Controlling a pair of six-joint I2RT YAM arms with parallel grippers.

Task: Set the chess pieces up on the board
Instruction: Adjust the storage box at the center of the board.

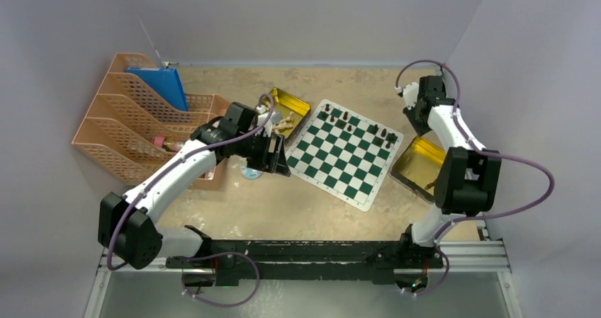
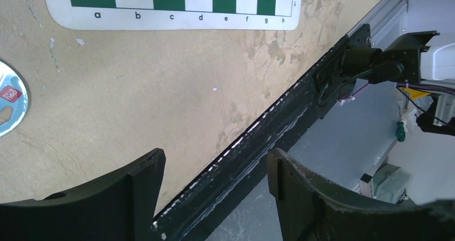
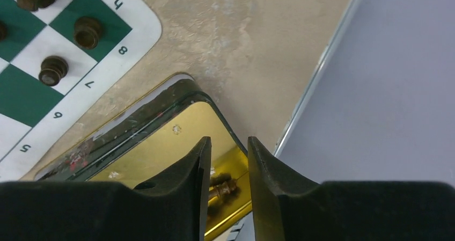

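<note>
The board lies in the middle of the table, with several dark brown chess pieces standing along its far edge. Three of them show by the board's corner in the right wrist view. My right gripper hovers over the right gold tin, its jaws a narrow gap apart and gripping nothing. A dark piece lies in the tin below them. My left gripper is wide open and empty, left of the board.
A second gold tin sits at the board's far left, with pale pieces inside it. Orange file racks holding a blue folder stand at the left. A round disc lies by the left gripper. A black rail runs along the near edge.
</note>
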